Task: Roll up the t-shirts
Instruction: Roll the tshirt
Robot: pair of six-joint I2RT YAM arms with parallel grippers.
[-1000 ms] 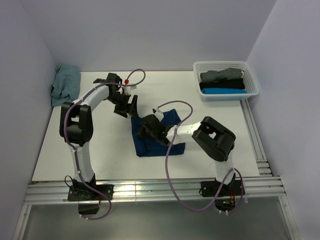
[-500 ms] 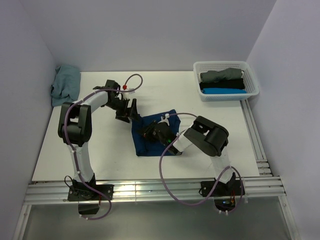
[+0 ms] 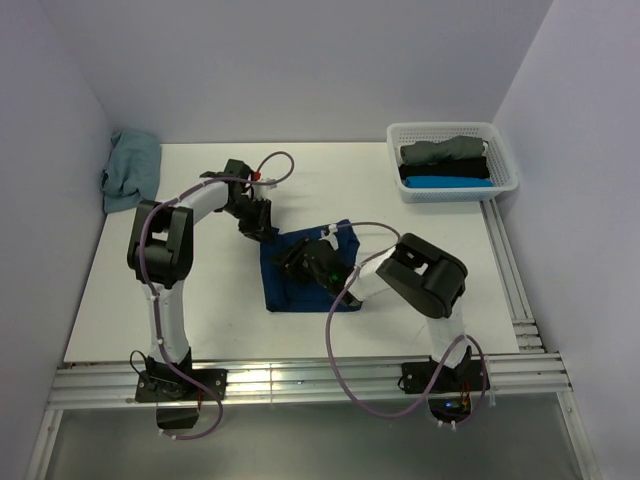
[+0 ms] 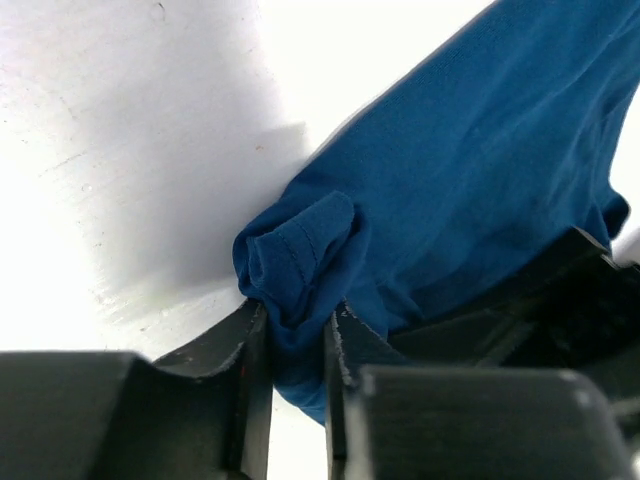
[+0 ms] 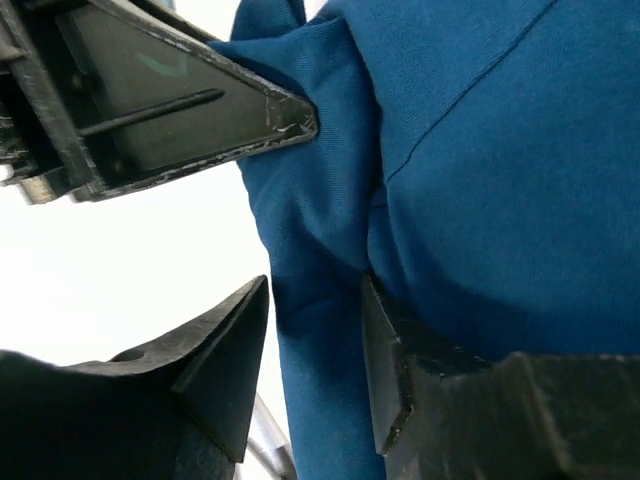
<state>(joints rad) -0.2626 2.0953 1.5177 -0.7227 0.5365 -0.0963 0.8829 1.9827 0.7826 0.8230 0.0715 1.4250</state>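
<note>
Left gripper (image 4: 295, 312): your jaws are drawn nearly together on a bunched corner of the navy t-shirt (image 3: 305, 285), and cloth is pinched between them.
Right gripper (image 5: 315, 300): the jaws stand partway apart with a fold of the same shirt running between them. You cannot tell whether they press it or only straddle it.
Shirt's place: it lies on the table (image 3: 150, 290), spreading from the left gripper's pinch to under the right gripper, which is just beside the left one.
Risk, thin pinch: your left grip has only a small wad at the hem, so a firm pull could slide it out.
Risk, crowding: the grippers work very near each other on one edge and could knock together or tug against each other.
Risk, uneven roll: if the right side is loose, the cloth may bunch rather than roll.
Count, t-shirts: five. One is navy at the grippers. Grey (image 3: 440, 151), black (image 3: 440, 170) and bright blue (image 3: 450, 182) lie well beyond the right gripper. One teal t-shirt (image 3: 130, 170) lies well off to the left gripper's outer side.
Count, basket (image 3: 452, 126): one, holding those three.
Count, grippers: two.
</note>
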